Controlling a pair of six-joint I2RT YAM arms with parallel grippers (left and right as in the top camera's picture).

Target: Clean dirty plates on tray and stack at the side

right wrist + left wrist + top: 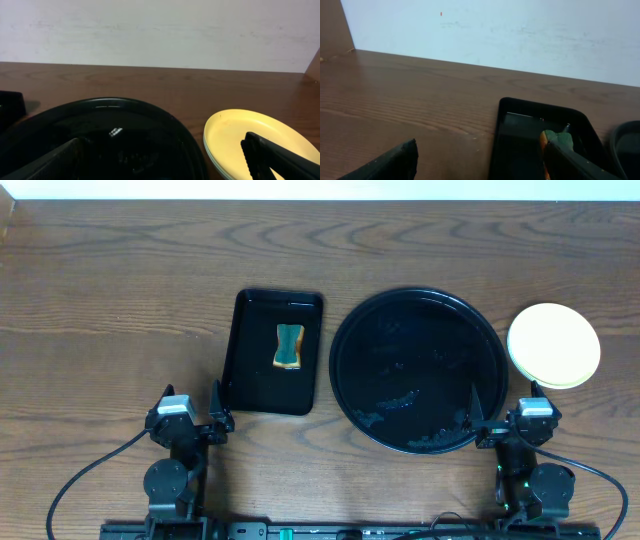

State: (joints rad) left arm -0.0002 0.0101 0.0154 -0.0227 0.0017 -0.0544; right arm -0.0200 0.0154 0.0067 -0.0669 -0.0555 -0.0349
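Note:
The large round black tray (417, 370) sits right of centre and holds only wet streaks; it also shows in the right wrist view (100, 135). The plates (553, 345) stand in one stack on the table right of the tray, pale yellow on top, with light blue rims just visible beneath in the right wrist view (250, 137). My left gripper (190, 418) is open and empty near the front edge, left of the small tray; its fingers show in the left wrist view (480, 162). My right gripper (505, 423) is open and empty at the round tray's front right rim (165, 160).
A smaller rectangular black tray (272, 352) lies left of the round tray with a green and orange sponge (288, 346) in it; both show in the left wrist view (520, 135), the sponge (559, 140) near my right finger. A white wall stands behind the wooden table.

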